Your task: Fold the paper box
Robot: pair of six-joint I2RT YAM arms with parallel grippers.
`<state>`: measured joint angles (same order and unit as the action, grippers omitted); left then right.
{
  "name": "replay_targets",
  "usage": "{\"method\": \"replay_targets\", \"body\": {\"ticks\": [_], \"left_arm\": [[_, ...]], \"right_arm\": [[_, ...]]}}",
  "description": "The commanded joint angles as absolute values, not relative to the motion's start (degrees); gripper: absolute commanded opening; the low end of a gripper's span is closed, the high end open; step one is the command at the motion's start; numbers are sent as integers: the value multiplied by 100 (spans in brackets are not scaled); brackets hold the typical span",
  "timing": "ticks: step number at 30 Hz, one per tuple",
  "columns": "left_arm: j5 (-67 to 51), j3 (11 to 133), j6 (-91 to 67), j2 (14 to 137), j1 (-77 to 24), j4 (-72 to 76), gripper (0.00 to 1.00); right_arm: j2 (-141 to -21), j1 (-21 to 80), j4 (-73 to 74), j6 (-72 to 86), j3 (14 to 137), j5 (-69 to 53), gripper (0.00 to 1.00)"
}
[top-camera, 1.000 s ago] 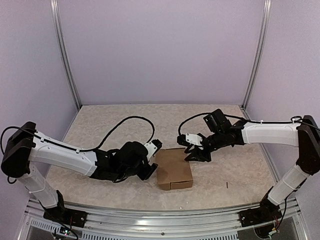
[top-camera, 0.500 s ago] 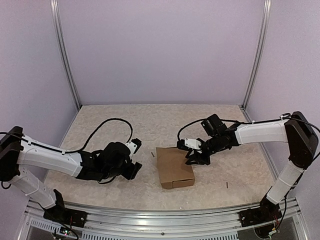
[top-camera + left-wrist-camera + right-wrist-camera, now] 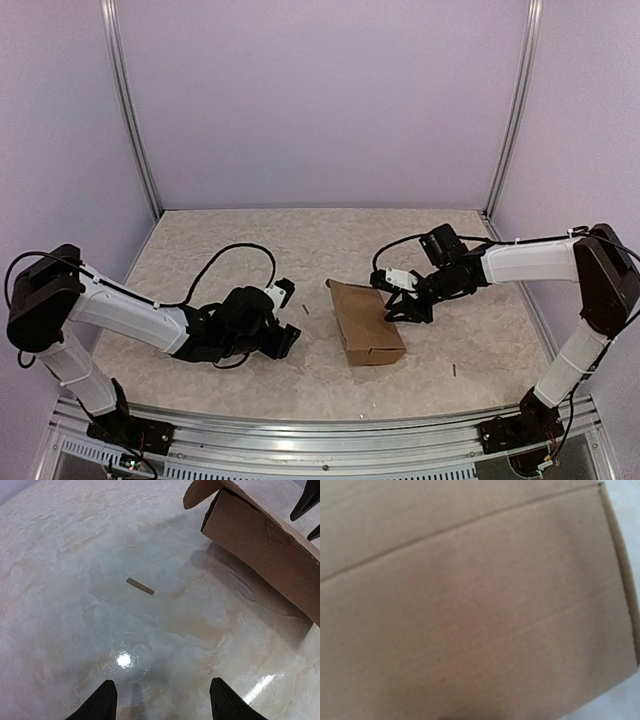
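Note:
The paper box (image 3: 364,322) is a brown cardboard piece, partly folded, lying right of the table's middle with its far-left side raised off the surface. The left wrist view shows its side wall (image 3: 265,545) with a shadow underneath. My right gripper (image 3: 398,308) is at the box's right edge and is partly open. Its dark fingers (image 3: 304,502) show above the box's far rim. Cardboard (image 3: 470,605) fills the right wrist view and hides the fingers. My left gripper (image 3: 290,338) hangs low over bare table left of the box, open (image 3: 162,682) and holding nothing.
A small flat sliver (image 3: 140,586) lies on the marbled table between my left gripper and the box, also seen from above as the sliver (image 3: 303,309). Another tiny scrap (image 3: 453,370) lies near the front right. Lilac walls and metal posts enclose the table.
The box has shifted right, turned and tipped up along with my right gripper. My left gripper drew back left away from the box, then came slightly right again.

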<state>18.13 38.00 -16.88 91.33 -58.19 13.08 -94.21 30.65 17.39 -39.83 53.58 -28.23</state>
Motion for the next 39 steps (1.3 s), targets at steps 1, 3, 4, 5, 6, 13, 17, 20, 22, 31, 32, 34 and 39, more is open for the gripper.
{"method": "replay_targets", "body": {"ticks": [1, 3, 4, 5, 6, 13, 17, 20, 22, 31, 32, 34, 39], "left_arm": [[1623, 4278, -1745, 9616, -5805, 1834, 62], [1512, 4560, -1658, 9904, -5804, 1795, 62], [1447, 4710, -1610, 10046, -5809, 1804, 62], [1394, 4804, -1562, 10145, -5817, 1836, 62], [1343, 4902, -1511, 10290, -5818, 1851, 62], [976, 5386, -1133, 10793, -5816, 2258, 62], [901, 5669, -1028, 11015, -5859, 2199, 62], [1101, 5824, -1078, 10961, -5977, 1656, 61], [1253, 5728, -1097, 10799, -6070, 1358, 62], [1683, 4817, -1703, 10154, -6148, 163, 61], [1772, 4695, -1750, 10046, -6164, 165, 61], [1912, 4446, -1802, 9769, -6173, 235, 62], [2364, 4279, -1764, 9200, -6121, 305, 62]], "right_arm": [[-9470, 2942, 2062, -4074, 5168, -2522, 31], [-9494, 2866, 2064, -4085, 5158, -2525, 31], [-9507, 2826, 2063, -4094, 5152, -2523, 32], [-9508, 2788, 2057, -4096, 5151, -2533, 32], [-9504, 2752, 2053, -4091, 5153, -2554, 32], [-9483, 2679, 1938, -4016, 5153, -2547, 32], [-9484, 2680, 1929, -3980, 5204, -2543, 33], [-9347, 2653, 2000, -3924, 5245, -2431, 33], [-9217, 2622, 2042, -3896, 5247, -2388, 33], [-8675, 2641, 2107, -3517, 5463, -2651, 38], [-8633, 2687, 2120, -3508, 5511, -2748, 39], [-8646, 2856, 2168, -3598, 5621, -2871, 43], [-9127, 3344, 2174, -3570, 6034, -3097, 48]]}}
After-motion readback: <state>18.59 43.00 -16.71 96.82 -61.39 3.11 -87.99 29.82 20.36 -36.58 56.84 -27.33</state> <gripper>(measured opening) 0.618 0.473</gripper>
